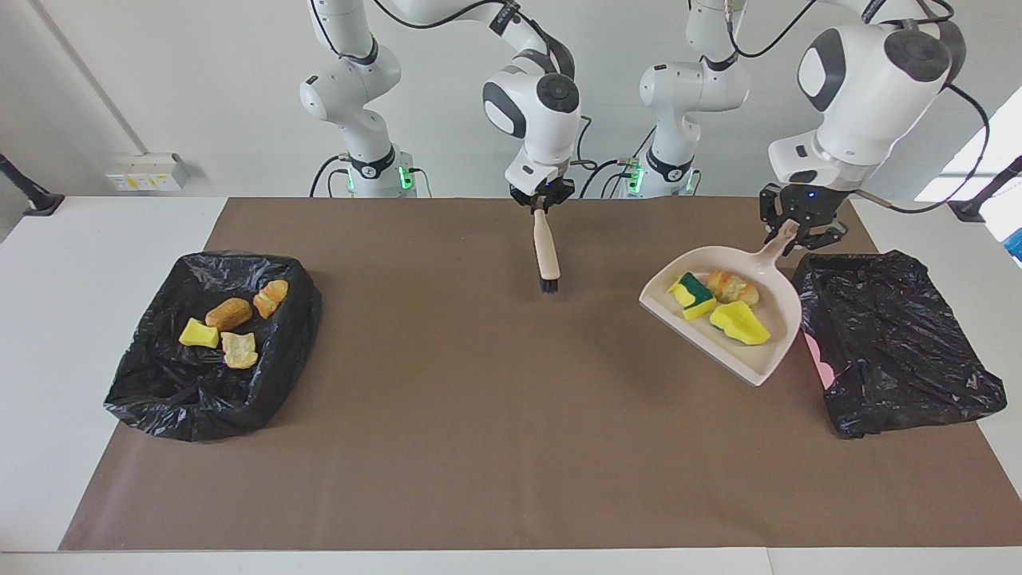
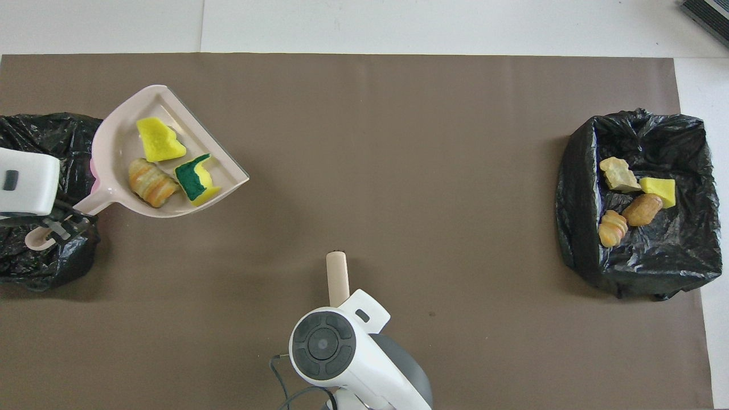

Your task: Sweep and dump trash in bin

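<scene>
My left gripper (image 1: 798, 228) (image 2: 60, 225) is shut on the handle of the pale pink dustpan (image 1: 663, 299) (image 2: 114, 148). It holds the pan over the mat, beside the black-bagged bin (image 1: 894, 343) (image 2: 51, 131) at the left arm's end. Three pieces of trash lie in the pan: a green-and-yellow sponge (image 1: 691, 295) (image 2: 196, 179), a bread chunk (image 1: 733, 286) (image 2: 151, 182) and a yellow sponge (image 1: 739, 323) (image 2: 158, 139). My right gripper (image 1: 543, 204) is shut on the beige-handled brush (image 1: 547, 251) (image 2: 337, 276), which hangs bristles down over the middle of the mat. In the overhead view the arm's own wrist hides that gripper.
A second black-bagged bin (image 1: 207, 383) (image 2: 655, 262) sits at the right arm's end of the table. Several trash pieces lie in it, among them a brown bread chunk (image 1: 227, 314) (image 2: 642, 209). A brown mat (image 1: 479, 415) covers the table between the two bins.
</scene>
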Controlling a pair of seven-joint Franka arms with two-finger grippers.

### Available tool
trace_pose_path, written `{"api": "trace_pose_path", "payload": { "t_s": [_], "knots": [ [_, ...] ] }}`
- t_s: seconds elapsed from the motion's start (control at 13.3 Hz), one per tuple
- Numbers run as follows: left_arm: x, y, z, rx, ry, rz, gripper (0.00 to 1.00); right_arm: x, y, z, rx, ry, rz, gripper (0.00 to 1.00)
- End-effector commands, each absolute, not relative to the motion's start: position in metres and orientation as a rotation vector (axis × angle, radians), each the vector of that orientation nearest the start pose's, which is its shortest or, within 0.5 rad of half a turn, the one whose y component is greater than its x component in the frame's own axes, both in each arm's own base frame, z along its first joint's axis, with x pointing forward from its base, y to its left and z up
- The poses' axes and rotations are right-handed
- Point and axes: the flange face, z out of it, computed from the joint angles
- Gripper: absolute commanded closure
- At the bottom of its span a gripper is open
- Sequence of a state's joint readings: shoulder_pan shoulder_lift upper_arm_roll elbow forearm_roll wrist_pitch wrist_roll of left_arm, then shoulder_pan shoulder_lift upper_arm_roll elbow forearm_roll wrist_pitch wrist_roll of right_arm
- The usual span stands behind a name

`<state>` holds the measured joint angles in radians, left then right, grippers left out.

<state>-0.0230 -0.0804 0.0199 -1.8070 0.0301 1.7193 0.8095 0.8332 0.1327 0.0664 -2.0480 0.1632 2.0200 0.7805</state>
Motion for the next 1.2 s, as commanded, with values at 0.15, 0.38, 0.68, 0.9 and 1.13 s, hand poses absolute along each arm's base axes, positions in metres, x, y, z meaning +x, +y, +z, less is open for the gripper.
{"api": "trace_pose_path", "payload": {
  "t_s": [0.15,0.38,0.68,0.9,1.13],
  "knots": [
    [0.522,0.119,0.588,-2.998,0.933,0.032,1.0,0.328,0.443,0.332,-3.144,-0.011,0.284,1.0],
    [0.49,0.21,0.593,-3.011,0.901,0.051,1.0,0.329,0.445,0.334,-3.154,0.033,0.289,0.01],
    [0.467,0.291,0.597,-2.784,1.136,0.228,1.0,0.348,0.447,0.371,-3.195,0.026,0.332,0.0],
    [0.481,0.309,0.588,-2.624,1.221,0.32,1.0,0.38,0.424,0.418,-3.192,0.062,0.332,0.0],
    [0.5,0.326,0.569,-2.467,1.278,0.468,1.0,0.414,0.38,0.47,-3.198,-0.067,0.316,0.0]
  ]
}}
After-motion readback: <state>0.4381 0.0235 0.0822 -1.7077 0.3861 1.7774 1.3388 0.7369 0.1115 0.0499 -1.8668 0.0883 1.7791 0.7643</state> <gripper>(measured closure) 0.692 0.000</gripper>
